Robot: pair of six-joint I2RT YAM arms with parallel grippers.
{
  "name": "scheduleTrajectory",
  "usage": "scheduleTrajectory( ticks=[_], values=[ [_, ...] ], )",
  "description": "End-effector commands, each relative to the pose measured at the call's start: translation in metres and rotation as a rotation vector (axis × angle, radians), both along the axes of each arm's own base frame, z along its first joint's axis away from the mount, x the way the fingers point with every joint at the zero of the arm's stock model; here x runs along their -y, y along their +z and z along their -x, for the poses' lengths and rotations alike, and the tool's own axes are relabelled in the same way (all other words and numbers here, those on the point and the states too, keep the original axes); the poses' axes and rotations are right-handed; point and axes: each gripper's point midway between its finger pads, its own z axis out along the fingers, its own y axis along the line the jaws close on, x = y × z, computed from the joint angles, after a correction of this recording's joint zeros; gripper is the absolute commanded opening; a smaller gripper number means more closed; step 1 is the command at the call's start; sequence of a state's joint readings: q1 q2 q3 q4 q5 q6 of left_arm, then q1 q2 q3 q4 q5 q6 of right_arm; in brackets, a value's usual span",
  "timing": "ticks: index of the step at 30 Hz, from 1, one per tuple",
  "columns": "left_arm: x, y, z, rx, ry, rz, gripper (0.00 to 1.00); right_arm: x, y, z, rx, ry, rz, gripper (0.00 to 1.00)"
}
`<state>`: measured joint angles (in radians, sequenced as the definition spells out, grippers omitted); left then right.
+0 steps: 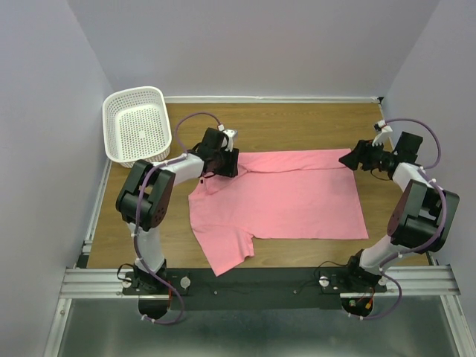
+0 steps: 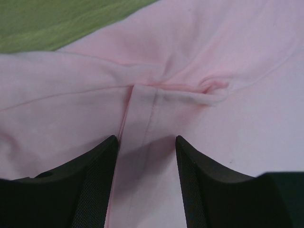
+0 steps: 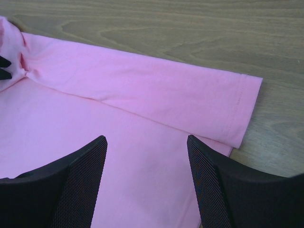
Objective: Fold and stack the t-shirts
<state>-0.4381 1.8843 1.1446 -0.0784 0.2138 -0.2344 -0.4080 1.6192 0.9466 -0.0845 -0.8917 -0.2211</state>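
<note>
One salmon-pink t-shirt [image 1: 297,197] lies spread on the worktop [image 1: 312,123] between our two arms. Its hem is toward the right and one short sleeve [image 1: 227,256] points to the near edge. Along the far side we see a strip of the cloth folded over onto the body.

Our left tool [image 1: 227,165] sits low over the far left part of the shirt. In its wrist view the fingers [image 2: 95,180] stand moderately apart with a seamed fold of fabric running between them, and we see no pinch on the cloth.

Our right tool [image 1: 348,158] hovers at the far right corner, jaws wide. The end of the folded strip lies just ahead of its fingers [image 3: 80,175].

A white perforated basket [image 1: 119,141] stands at the far left corner of the worktop, apart from the shirt.
</note>
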Motion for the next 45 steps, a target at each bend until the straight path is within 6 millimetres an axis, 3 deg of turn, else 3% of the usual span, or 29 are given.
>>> scheduleTrajectory(
  ticks=[1, 6, 9, 12, 16, 23, 29, 32, 33, 35, 36, 37, 40, 42, 43, 45],
  values=[
    [-0.019, -0.01, -0.001, -0.015, 0.031, -0.117, 0.6, -0.008, -0.002, 0.009, -0.014, 0.034, -0.026, 0.76],
    [-0.013, -0.016, 0.004, -0.034, 0.002, -0.131, 0.58, -0.007, -0.005, 0.011, -0.018, 0.034, -0.024, 0.76],
    [-0.009, -0.016, 0.01, -0.05, -0.024, -0.125, 0.51, -0.008, -0.005, 0.011, -0.019, 0.035, -0.022, 0.76],
    [-0.004, -0.015, 0.016, -0.057, -0.05, -0.11, 0.36, -0.007, -0.004, 0.011, -0.02, 0.033, -0.023, 0.76],
    [0.001, 0.003, 0.019, -0.025, -0.06, -0.091, 0.06, -0.007, -0.003, 0.01, -0.018, 0.032, -0.023, 0.76],
    [0.004, 0.032, 0.029, 0.024, -0.084, -0.096, 0.03, -0.007, -0.002, 0.01, -0.018, 0.032, -0.023, 0.76],
    [0.02, 0.033, 0.06, 0.014, -0.169, -0.109, 0.03, -0.006, -0.003, 0.009, -0.023, 0.029, -0.023, 0.76],
    [0.03, 0.022, 0.082, -0.018, -0.23, -0.112, 0.12, -0.005, -0.002, 0.008, -0.019, 0.028, -0.021, 0.76],
    [0.033, 0.016, 0.092, -0.038, -0.257, -0.114, 0.27, -0.006, -0.003, 0.008, -0.023, 0.028, -0.022, 0.76],
    [0.044, 0.006, 0.114, -0.079, -0.33, -0.113, 0.44, -0.005, -0.002, 0.007, -0.021, 0.028, -0.022, 0.76],
    [0.047, 0.005, 0.12, -0.085, -0.349, -0.115, 0.44, -0.005, -0.003, 0.007, -0.025, 0.027, -0.025, 0.76],
    [0.049, 0.005, 0.122, -0.088, -0.349, -0.121, 0.51, -0.005, -0.003, 0.007, -0.025, 0.027, -0.025, 0.76],
    [0.038, 0.022, 0.103, -0.006, -0.221, -0.2, 0.55, -0.005, -0.004, 0.007, -0.027, 0.027, -0.024, 0.76],
    [0.015, 0.054, 0.074, 0.12, -0.01, -0.259, 0.66, -0.005, -0.004, 0.008, -0.029, 0.025, -0.023, 0.76],
    [0.006, 0.08, 0.06, 0.204, 0.09, -0.24, 0.7, -0.006, -0.005, 0.008, -0.03, 0.03, -0.023, 0.76],
    [-0.011, 0.102, 0.05, 0.246, 0.172, -0.165, 0.74, -0.005, -0.005, 0.008, -0.031, 0.03, -0.025, 0.76]
  ],
)
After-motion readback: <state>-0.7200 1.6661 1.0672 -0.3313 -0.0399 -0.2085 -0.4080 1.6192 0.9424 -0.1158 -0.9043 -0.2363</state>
